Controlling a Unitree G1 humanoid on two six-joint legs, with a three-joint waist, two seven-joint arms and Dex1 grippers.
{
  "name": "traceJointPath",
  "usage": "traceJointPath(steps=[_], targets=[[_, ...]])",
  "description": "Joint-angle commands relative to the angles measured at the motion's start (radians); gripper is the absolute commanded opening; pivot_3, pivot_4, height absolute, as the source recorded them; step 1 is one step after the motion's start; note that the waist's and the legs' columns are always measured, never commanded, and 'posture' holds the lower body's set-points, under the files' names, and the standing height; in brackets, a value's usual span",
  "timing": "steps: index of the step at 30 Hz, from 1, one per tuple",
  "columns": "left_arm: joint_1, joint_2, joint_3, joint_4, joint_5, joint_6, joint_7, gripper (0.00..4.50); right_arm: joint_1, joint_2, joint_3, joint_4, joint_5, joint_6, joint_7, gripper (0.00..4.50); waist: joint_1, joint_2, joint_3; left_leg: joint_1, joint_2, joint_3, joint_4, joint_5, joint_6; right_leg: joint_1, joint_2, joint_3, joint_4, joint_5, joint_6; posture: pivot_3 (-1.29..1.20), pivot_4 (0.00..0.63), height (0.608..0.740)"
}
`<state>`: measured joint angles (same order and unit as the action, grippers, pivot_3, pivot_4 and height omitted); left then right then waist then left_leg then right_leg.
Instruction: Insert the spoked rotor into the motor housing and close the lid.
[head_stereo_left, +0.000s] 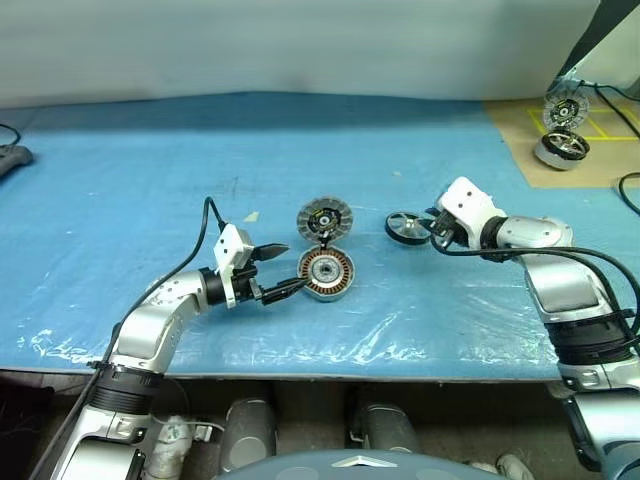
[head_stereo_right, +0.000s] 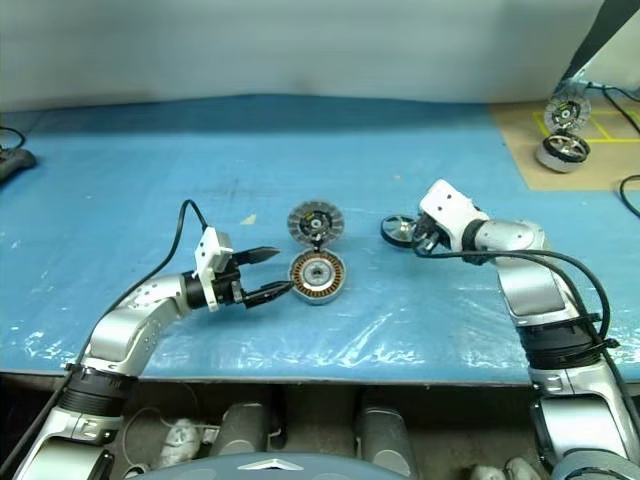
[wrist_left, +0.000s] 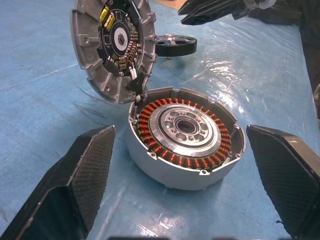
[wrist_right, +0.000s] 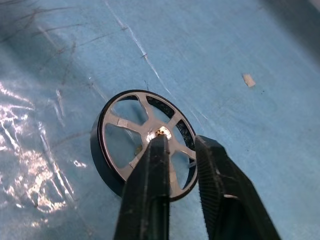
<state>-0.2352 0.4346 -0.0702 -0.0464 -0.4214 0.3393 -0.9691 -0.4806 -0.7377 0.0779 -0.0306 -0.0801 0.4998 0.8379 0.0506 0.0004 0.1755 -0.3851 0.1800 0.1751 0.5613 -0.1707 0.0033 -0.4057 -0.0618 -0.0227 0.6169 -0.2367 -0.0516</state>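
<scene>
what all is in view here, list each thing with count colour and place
spoked rotor: 1, dark rim, silver spokes, on the blue sheet at the right gripper
motor housing: 1, silver with copper winding, centre of the sheet
lid: 1, silver-grey, hinged open behind the housing
second motor: 1, silver, lid open, on the brown mat at far right
blue sheet: 1, covers the table
left gripper: 1, black fingers, open beside the housing
right gripper: 1, black fingers, slightly apart over the rotor's hub
</scene>
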Motion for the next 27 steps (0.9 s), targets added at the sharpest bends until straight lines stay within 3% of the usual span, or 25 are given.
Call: traceJointPath(steps=[1, 9, 20, 27], targets=[[-0.012, 0.002, 0.003, -0.001, -0.001, -0.008, -0.003, 4.5, -0.068, -0.06, 0.036, 0.06, -0.037, -0.076, 0.037, 2.15, -0.001, 0.0, 0.0, 0.001, 0.0, 0.0, 0.001, 0.0, 0.0, 0.0, 0.0, 0.0, 0.001, 0.0, 0.0, 0.0, 0.15, 0.74], [-0.009, -0.016, -0.006, 0.003, 0.006, -0.02, 0.001, 4.5, -0.25, -0.054, 0.18, 0.316, -0.101, -0.249, 0.148, 2.15, -0.005, 0.0, 0.0, 0.001, 0.001, 0.0, 0.002, 0.001, 0.001, 0.001, 0.0, 0.0, 0.002, 0.0, -0.001, 0.0, 0.15, 0.74], [0.016, -0.013, 0.001, -0.027, 0.006, -0.017, 0.009, 4.5, -0.372, 0.007, 0.217, 0.499, -0.074, -0.32, 0.326, 2.15, 0.001, 0.0, 0.0, -0.001, 0.002, 0.0, 0.005, 0.002, 0.004, 0.0, 0.0, -0.001, 0.004, 0.0, -0.001, 0.0, 0.15, 0.74], [0.026, -0.008, -0.006, -0.029, 0.009, -0.02, 0.008, 4.5, -0.402, 0.019, 0.268, 0.668, -0.163, -0.436, 0.292, 2.15, 0.0, 0.0, 0.0, -0.001, 0.002, 0.0, 0.007, 0.002, 0.004, 0.0, 0.0, -0.001, 0.006, 0.0, -0.001, 0.0, 0.15, 0.74]])
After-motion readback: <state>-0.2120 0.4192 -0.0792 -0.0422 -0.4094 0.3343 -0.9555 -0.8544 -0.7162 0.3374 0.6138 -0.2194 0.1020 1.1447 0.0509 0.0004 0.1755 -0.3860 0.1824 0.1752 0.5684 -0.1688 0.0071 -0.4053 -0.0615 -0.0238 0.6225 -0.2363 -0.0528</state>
